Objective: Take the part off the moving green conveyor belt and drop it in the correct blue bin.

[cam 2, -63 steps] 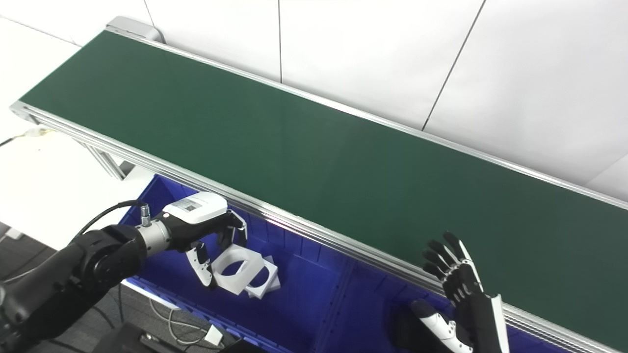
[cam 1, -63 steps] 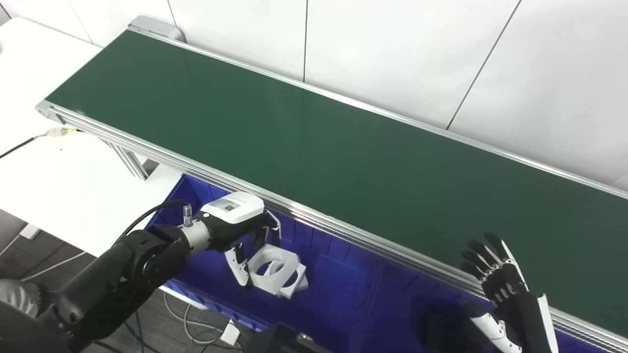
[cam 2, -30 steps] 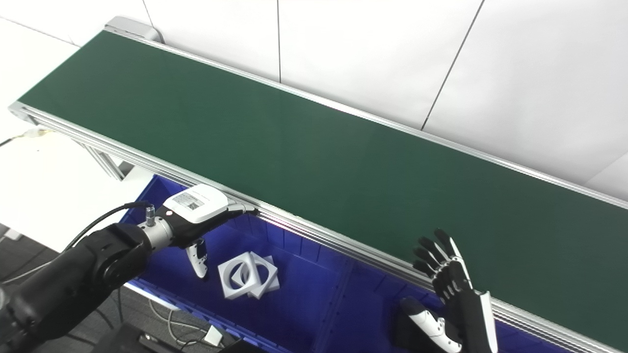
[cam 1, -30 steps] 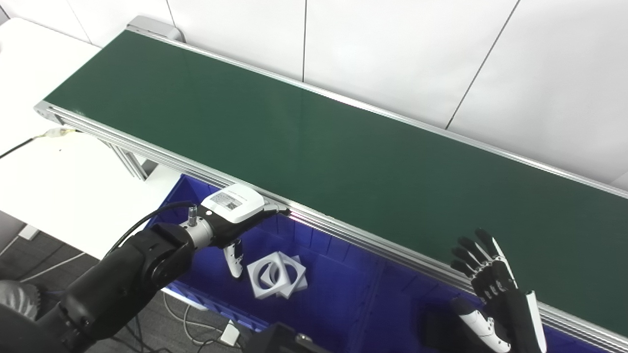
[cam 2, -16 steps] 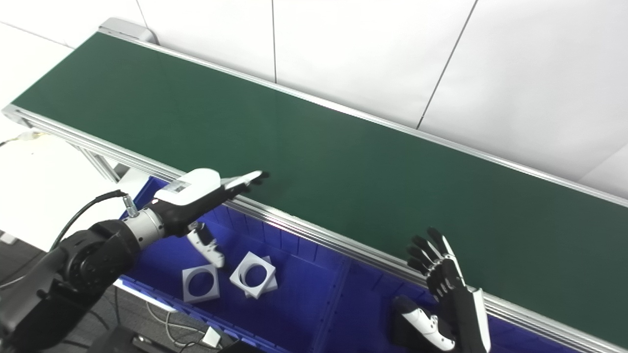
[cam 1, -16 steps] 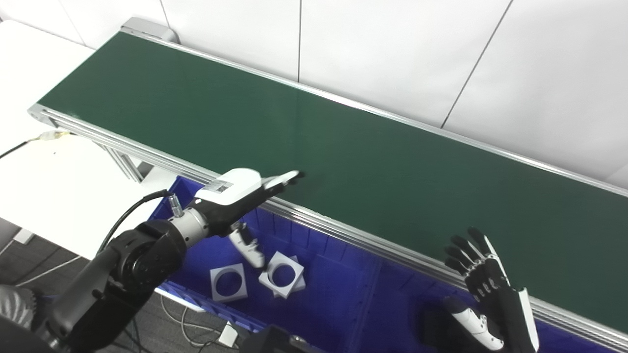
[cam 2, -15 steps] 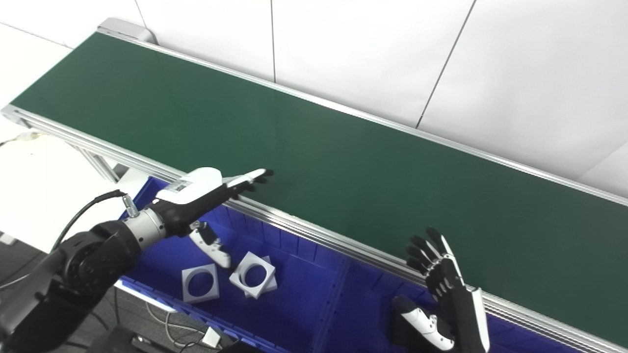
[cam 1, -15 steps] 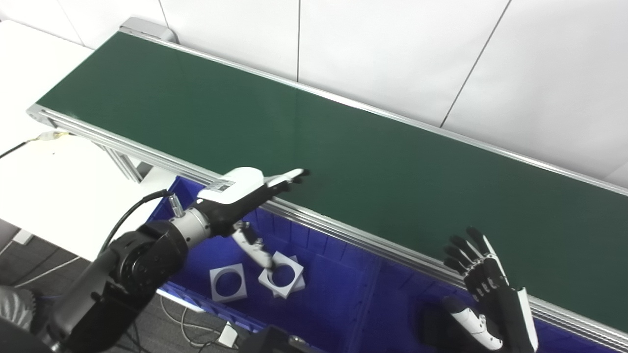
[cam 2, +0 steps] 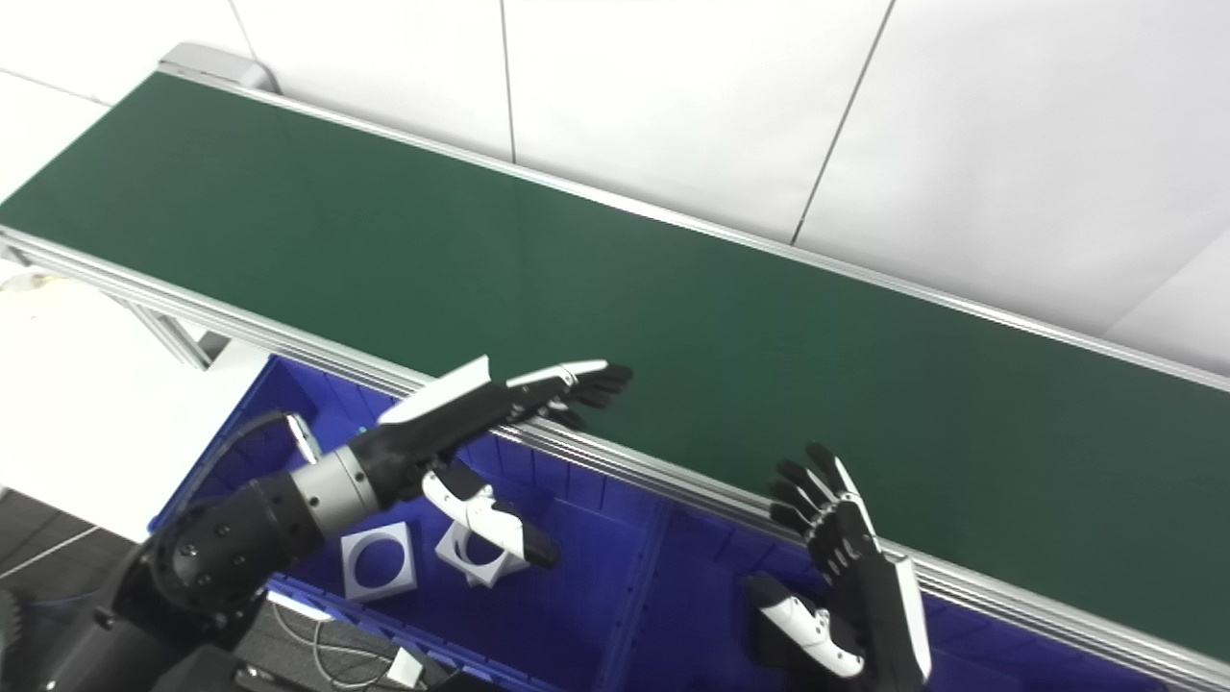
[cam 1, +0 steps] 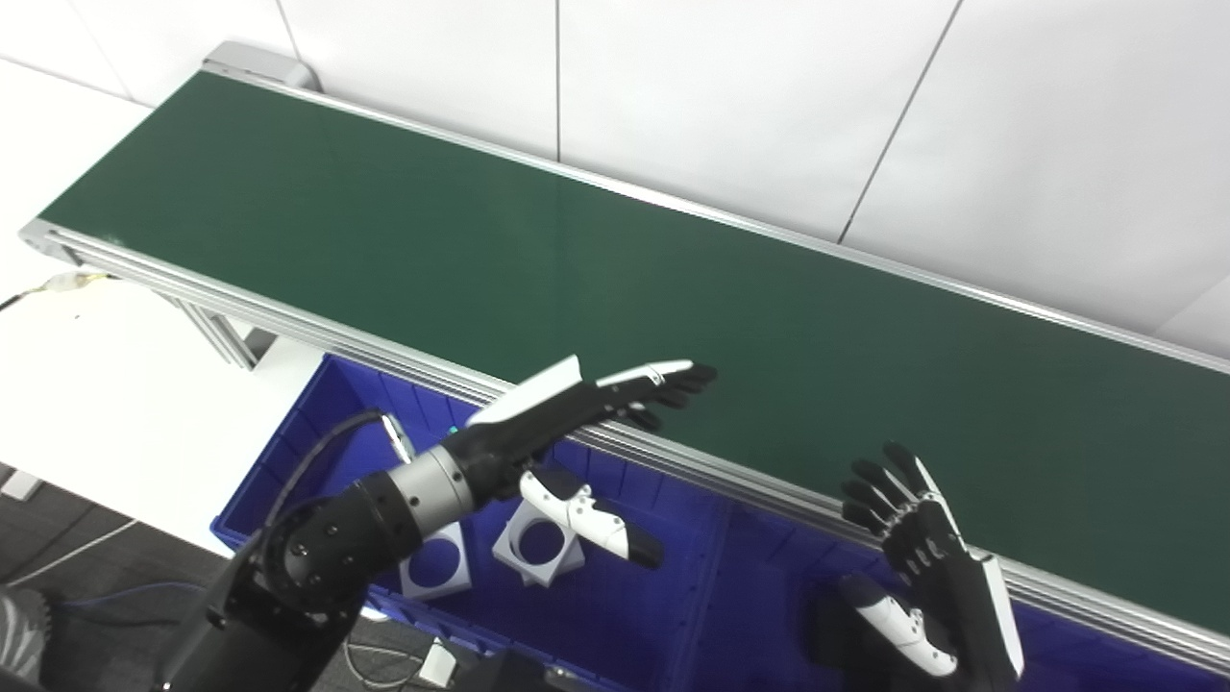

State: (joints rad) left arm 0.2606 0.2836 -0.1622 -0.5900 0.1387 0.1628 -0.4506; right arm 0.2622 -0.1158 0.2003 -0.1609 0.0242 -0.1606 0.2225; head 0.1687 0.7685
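The green conveyor belt (cam 1: pixel 538 259) runs from upper left to lower right and carries no part in view. My left hand (cam 1: pixel 577 413) is open and empty, fingers stretched over the belt's near rail, thumb hanging over the blue bin (cam 1: pixel 663 596). White square parts with round holes lie in the bin: one lone part (cam 1: pixel 432 569) and a stacked pair (cam 1: pixel 540 543). My right hand (cam 1: pixel 922 567) is open and empty, fingers spread, raised by the near rail at lower right.
The aluminium near rail (cam 1: pixel 769 495) of the conveyor overhangs the bin's back edge. A white table (cam 1: pixel 106 384) lies left of the bin. A white panelled wall stands behind the belt. Cables lie on the floor at lower left.
My left hand let go of the white square part, which now lies in the bin, then opened and rose rightward to the belt's near rail. The camera has shifted to the right.
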